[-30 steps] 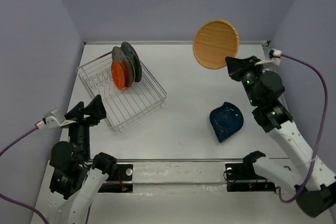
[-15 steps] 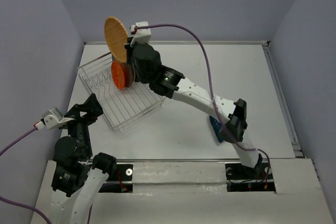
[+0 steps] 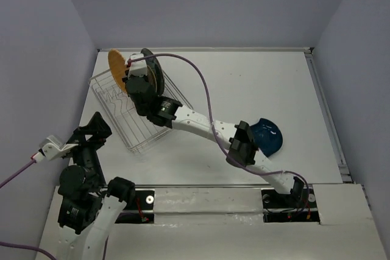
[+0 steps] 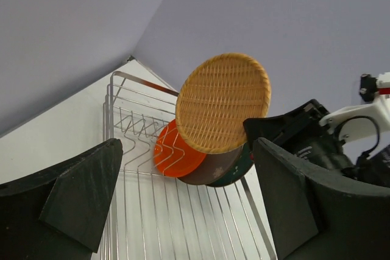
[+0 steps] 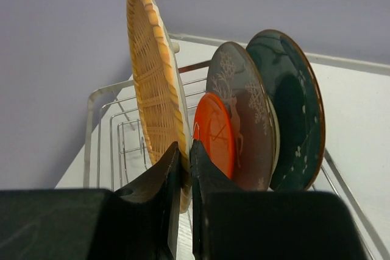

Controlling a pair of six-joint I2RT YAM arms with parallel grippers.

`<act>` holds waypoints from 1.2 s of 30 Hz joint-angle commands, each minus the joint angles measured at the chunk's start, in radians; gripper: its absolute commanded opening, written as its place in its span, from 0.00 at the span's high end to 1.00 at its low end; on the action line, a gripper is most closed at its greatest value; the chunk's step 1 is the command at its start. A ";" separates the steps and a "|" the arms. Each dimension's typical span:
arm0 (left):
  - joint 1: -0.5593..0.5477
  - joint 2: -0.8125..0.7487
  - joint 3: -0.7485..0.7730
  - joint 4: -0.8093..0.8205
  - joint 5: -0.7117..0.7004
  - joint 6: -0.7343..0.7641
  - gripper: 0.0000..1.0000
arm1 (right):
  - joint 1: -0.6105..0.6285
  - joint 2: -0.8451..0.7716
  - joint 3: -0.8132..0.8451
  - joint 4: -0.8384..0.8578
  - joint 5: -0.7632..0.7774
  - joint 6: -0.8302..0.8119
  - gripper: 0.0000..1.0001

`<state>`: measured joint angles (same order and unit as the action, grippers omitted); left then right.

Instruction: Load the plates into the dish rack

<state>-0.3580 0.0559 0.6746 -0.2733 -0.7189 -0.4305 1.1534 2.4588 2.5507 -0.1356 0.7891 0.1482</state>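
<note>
My right gripper (image 5: pixel 186 156) is shut on the lower rim of the tan woven plate (image 5: pixel 152 77), which it holds upright over the dish rack (image 3: pixel 146 132), left of the orange plate (image 5: pixel 216 135). The grey deer-print plate (image 5: pixel 244 114) and the teal plate (image 5: pixel 289 108) stand behind the orange one in the tines. From above, the woven plate (image 3: pixel 116 70) sits at the rack's back left, with my right gripper (image 3: pixel 130 81) beside it. The dark blue leaf-shaped plate (image 3: pixel 268 135) lies on the table at the right. My left gripper (image 4: pixel 186 205) is open and empty, facing the rack (image 4: pixel 131 120) from its near side.
The right arm stretches diagonally across the table from its base to the rack, its elbow (image 3: pixel 242 144) overlapping the blue plate's left edge. Walls close in the table at the left, back and right. The rack's near rows of wire are bare.
The right arm has swung from the back right of the table over to the rack with the woven plate, then lowered it left of the orange plate. The left arm has drawn back slightly.
</note>
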 commanded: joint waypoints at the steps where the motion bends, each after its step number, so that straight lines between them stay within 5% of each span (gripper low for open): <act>1: -0.002 0.004 0.020 0.059 -0.022 0.007 0.01 | 0.005 0.061 0.079 0.191 0.056 0.033 0.93; 13: -0.001 -0.002 0.013 0.074 0.009 0.027 0.01 | 0.005 0.213 0.086 0.352 0.088 0.008 0.93; 36: -0.009 -0.002 0.011 0.080 0.021 0.030 0.01 | 0.005 0.180 -0.001 0.436 0.177 -0.004 0.93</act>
<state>-0.3588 0.0555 0.6750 -0.2577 -0.6849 -0.4099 1.1591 2.6938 2.5431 0.2119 0.8883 0.1192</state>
